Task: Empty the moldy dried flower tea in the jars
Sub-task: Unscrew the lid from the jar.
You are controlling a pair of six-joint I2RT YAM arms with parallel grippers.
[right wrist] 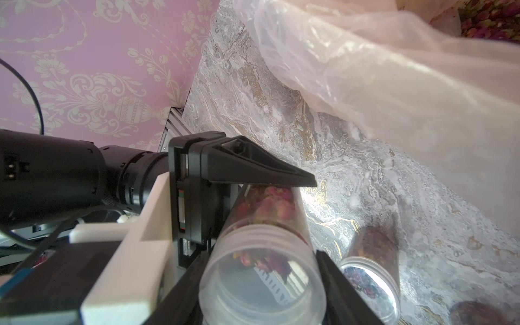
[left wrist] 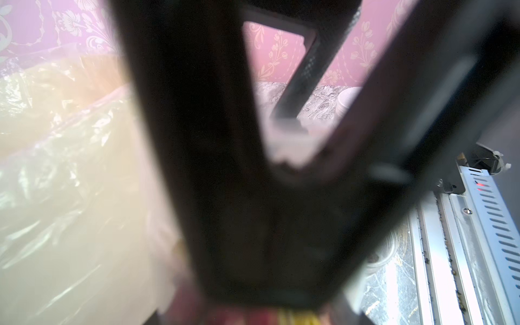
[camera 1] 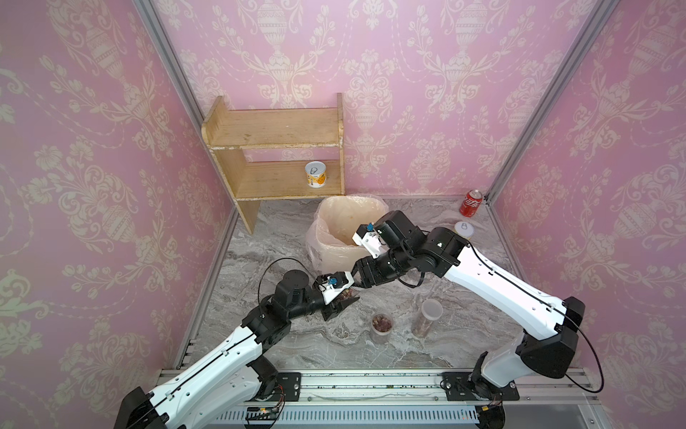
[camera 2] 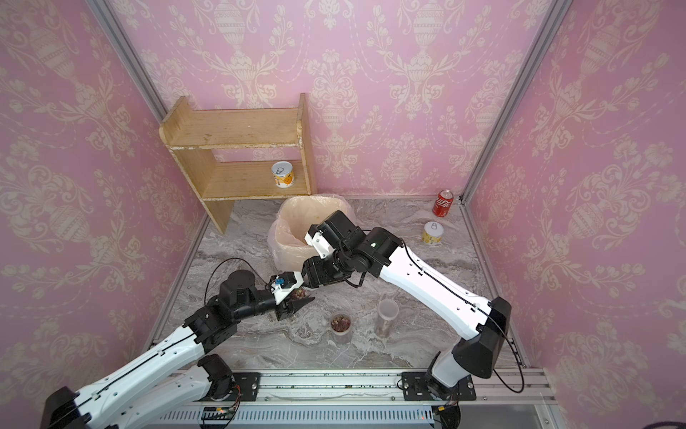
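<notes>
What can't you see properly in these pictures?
Held jar: blurry black shapes cover it in the left wrist view.
Right gripper: arm parts hide its fingertips in both top views; whether it pinches the lid is unclear.
Bin inside: the right arm covers part in both top views.

- The walls [camera 1: 92, 148] were pink with a cream pattern of flowers and vases.
- The worktop [camera 1: 427, 353] was grey stone with white swirls and thin gold lines.
- The shelf [camera 1: 274, 130] was pale yellow wood.
- The shelf tin [camera 1: 315, 174] was white and yellow with an orange picture.
- The can [camera 1: 470, 203] was red with white writing.
- The bin bag [camera 1: 334, 223] was see-through and pinkish cream.
- The left arm [camera 1: 222, 356] and right arm [camera 1: 501, 286] were white and black.
- The left end effector [camera 1: 349, 297] was black.
- The jar [right wrist: 267, 225] in it, the short jar [camera 1: 382, 327] and the tall jar [camera 1: 427, 319] were clear.
- The tea [right wrist: 270, 202] was dark red, brown and purple.
</notes>
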